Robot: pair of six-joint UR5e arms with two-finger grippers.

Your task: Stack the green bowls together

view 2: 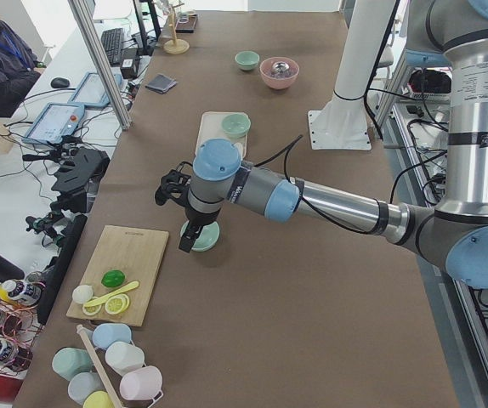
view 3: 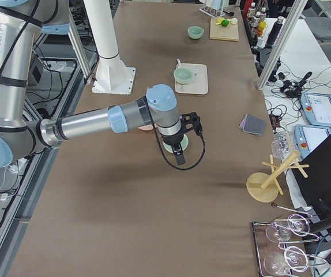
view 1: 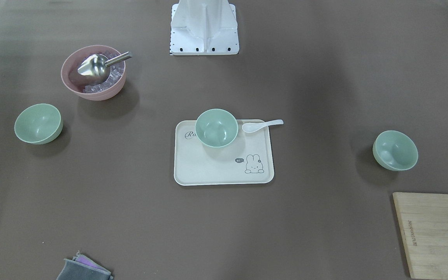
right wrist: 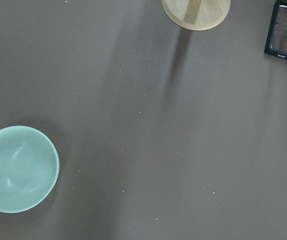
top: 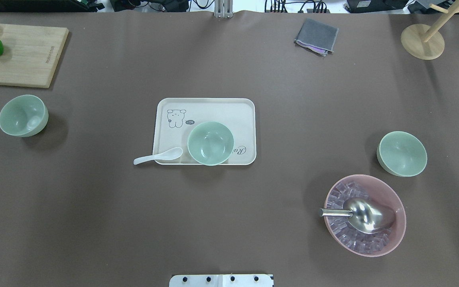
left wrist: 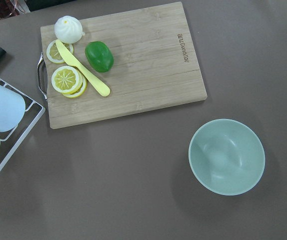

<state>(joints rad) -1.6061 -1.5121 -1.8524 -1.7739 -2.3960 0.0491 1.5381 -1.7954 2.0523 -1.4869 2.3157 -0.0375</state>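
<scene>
Green bowls: three small round ones in pale mint, matte, smooth-rimmed, all upright and well apart – none stacked.
Middle green bowl [top: 210, 143]: stood on the robot-side edge of the tray [top: 213, 109].
Left green bowl [top: 23, 115]: sat on the bare tabletop [top: 253, 223], near the cutting board [top: 22, 56].
Right green bowl [top: 401, 153]: sat on the tabletop, near the pink bowl [top: 398, 207].
Left tool [view 2: 186, 244]: hung over the left green bowl; I cannot tell whether it was wide or narrow.
Right tool [view 3: 180, 158]: hung over the right green bowl, which it partly hid; I cannot tell its state either.
Tray: a cream rounded rectangle, printed with a small rabbit and script lettering.
Spoon [top: 158, 156]: glossy white, its scoop end on the tray's corner, its handle out over the tabletop.
Pink bowl: larger, filled with clear cubes, with a polished metal scoop [top: 363, 215] lying on them.
Cutting board: pale grained wood, carrying a lime, lemon slices, a yellow knife and a round white thing.
Cloth [top: 316, 36]: grey, folded, with a purple edge showing.
Views: the overhead and front cameras showed only the white base plate, no arm – both arms appeared in the side views alone. The left wrist view added a wire rack at the board's end; the right wrist view showed a round wooden stand base [top: 416, 42] beyond the right green bowl.
</scene>
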